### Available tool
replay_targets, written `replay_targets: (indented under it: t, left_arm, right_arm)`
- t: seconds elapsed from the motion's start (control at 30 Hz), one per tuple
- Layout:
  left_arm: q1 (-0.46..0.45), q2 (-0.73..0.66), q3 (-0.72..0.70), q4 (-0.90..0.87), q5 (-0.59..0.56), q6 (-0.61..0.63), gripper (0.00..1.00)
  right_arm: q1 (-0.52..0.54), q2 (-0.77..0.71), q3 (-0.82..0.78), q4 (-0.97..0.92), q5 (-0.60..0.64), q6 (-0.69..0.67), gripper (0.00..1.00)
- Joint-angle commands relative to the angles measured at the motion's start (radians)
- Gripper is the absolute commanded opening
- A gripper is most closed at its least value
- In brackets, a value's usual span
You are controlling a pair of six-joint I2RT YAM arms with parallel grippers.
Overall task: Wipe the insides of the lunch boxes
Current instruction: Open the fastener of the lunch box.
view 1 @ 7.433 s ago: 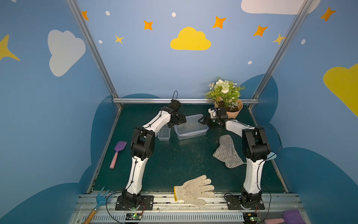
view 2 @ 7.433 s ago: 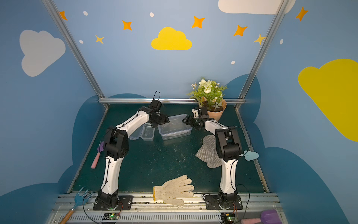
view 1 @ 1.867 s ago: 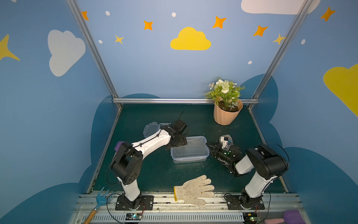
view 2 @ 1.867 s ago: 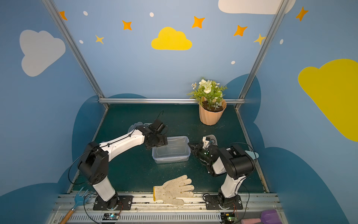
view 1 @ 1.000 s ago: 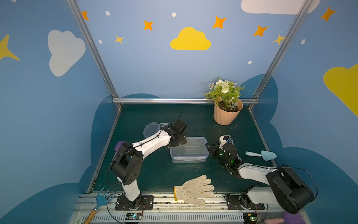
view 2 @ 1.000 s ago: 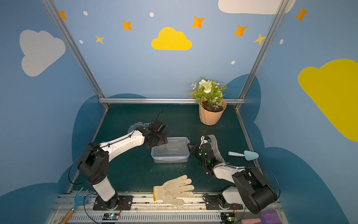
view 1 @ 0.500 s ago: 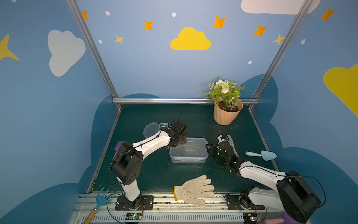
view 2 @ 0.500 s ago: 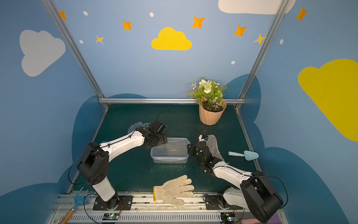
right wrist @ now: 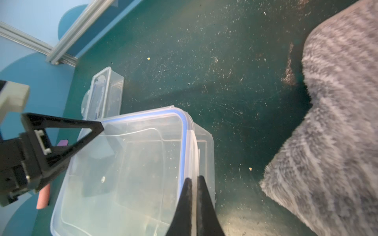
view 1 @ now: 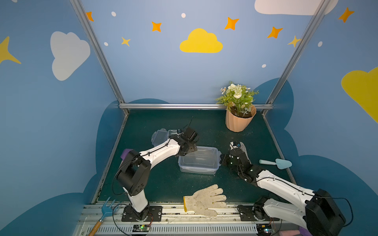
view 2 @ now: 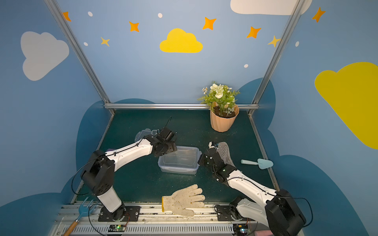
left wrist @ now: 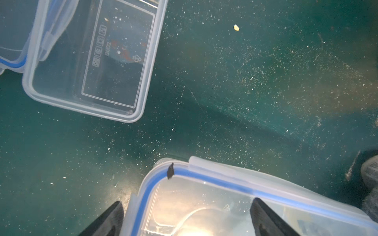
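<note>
The large lunch box [view 1: 198,161] [view 2: 180,161] stands mid-floor with its blue-rimmed lid [right wrist: 122,173] lying on it. My left gripper [left wrist: 186,202] [view 1: 193,147] is open and straddles the box's far left corner, one finger outside the wall and one over the lid. My right gripper [right wrist: 194,178] [view 1: 220,159] is shut on the thin clear edge of the lid at the box's right end. The small lunch box [left wrist: 92,61] [right wrist: 108,92] sits open behind the left arm, and its lid [view 1: 159,137] lies beside it.
A grey striped cloth [view 1: 243,151] [right wrist: 327,122] lies just right of the right gripper. A white knit glove [view 1: 204,199] lies at the front edge. A peach flower pot [view 1: 240,120] stands back right. A teal trowel [view 1: 276,163] lies at the right edge and a blue rake [view 1: 106,208] at the front left.
My right arm has reached in to the large box's right end and its jaws have closed on the lid's edge. The left arm has moved to the box's far left corner, still open.
</note>
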Motion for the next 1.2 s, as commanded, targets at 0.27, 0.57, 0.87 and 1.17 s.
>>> replay_targets:
  t: [0.27,0.57,0.87,1.17]
  left_arm:
    - [-0.047,0.070,-0.075,-0.102,0.123,0.014,0.94]
    - [-0.046,-0.025,-0.068,-0.082,0.143,0.033,0.95]
    - [-0.024,-0.142,-0.063,-0.056,0.144,0.056,1.00]
    - [0.046,-0.309,-0.102,-0.027,0.156,0.110,1.00]
  right_arm:
    - [-0.019,-0.005,-0.018,-0.032,-0.204,0.003,0.59]
    - [-0.093,0.015,-0.031,0.042,-0.276,0.007,0.56]
    - [-0.098,0.011,-0.037,-0.012,-0.291,0.008,0.22]
    - [-0.096,0.008,-0.039,-0.064,-0.287,-0.001,0.01]
